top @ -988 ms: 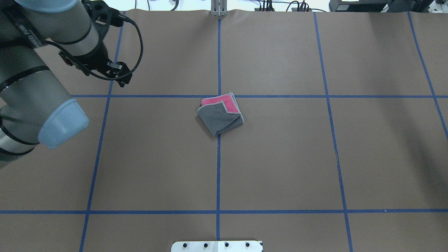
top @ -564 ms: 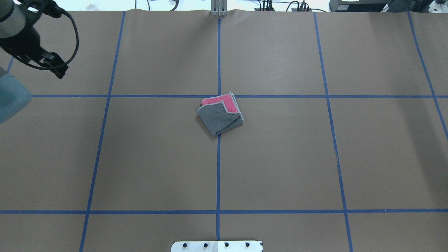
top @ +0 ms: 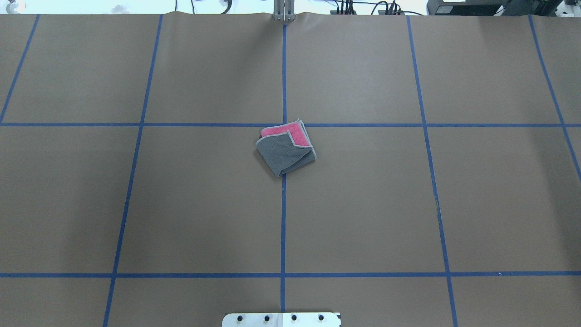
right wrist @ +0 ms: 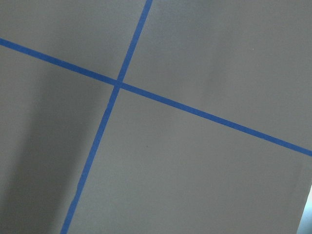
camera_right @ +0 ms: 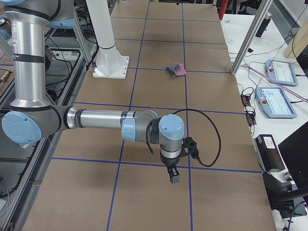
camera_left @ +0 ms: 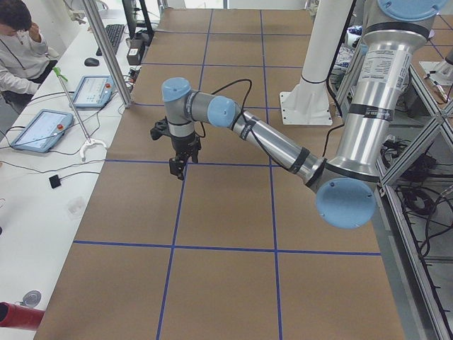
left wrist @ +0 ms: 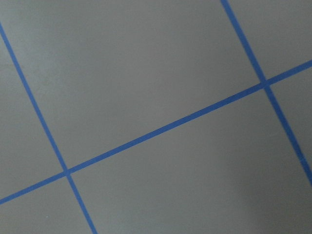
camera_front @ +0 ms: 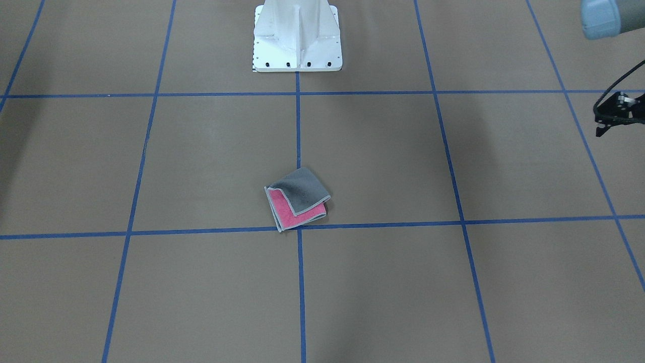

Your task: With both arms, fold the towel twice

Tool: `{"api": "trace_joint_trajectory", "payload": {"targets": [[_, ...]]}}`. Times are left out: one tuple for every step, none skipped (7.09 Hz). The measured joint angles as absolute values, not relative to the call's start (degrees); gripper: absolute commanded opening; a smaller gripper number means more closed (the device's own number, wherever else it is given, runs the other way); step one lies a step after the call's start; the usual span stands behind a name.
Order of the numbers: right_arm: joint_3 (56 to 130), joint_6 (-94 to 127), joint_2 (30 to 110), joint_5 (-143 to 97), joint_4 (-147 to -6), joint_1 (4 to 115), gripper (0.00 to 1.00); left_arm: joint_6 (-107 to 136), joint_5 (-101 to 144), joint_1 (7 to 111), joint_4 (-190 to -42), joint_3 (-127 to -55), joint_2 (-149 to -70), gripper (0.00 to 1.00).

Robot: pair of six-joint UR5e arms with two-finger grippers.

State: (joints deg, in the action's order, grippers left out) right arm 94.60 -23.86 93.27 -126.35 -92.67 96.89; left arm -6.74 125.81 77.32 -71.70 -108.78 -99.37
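Two folds are showing in the towel [top: 285, 152]; left end effector [camera_front: 612, 115] at 9 o'clock and right end effector [camera_right: 173, 176] at 3 are hanging clear, whether apart or together I cannot tell. Keep them off it.

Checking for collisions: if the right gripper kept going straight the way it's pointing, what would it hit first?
The table. The right gripper points straight down over bare brown surface near a blue tape line; the towel lies far off. How high it hangs is unclear.
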Motion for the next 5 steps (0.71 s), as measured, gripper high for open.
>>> {"api": "trace_joint_trajectory", "payload": {"targets": [[94.4, -23.7, 93.4, -126.3, -92.6, 96.9, 1.00, -9.4, 127.2, 80.7, -73.0, -107.2, -96.4, 1.00], [94.3, -23.5, 93.4, -126.2, -92.5, 96.9, 1.00, -10.4, 127.6, 83.0, -73.8, -105.4, -94.1, 1.00], [94.3, -22.8, 93.3, -126.2, -92.5, 96.9, 1.00, -10.9, 127.9, 85.0, -74.2, -103.1, -92.8, 1.00], [94.4, -20.8, 93.2, -126.3, -92.5, 96.9, 1.00, -10.9, 128.5, 86.4, -74.5, -101.6, -92.2, 1.00], [94.6, -17.1, 93.1, -126.8, -92.5, 96.7, 1.00, -10.4, 130.4, 88.2, -74.6, -100.9, -91.6, 1.00]]}}
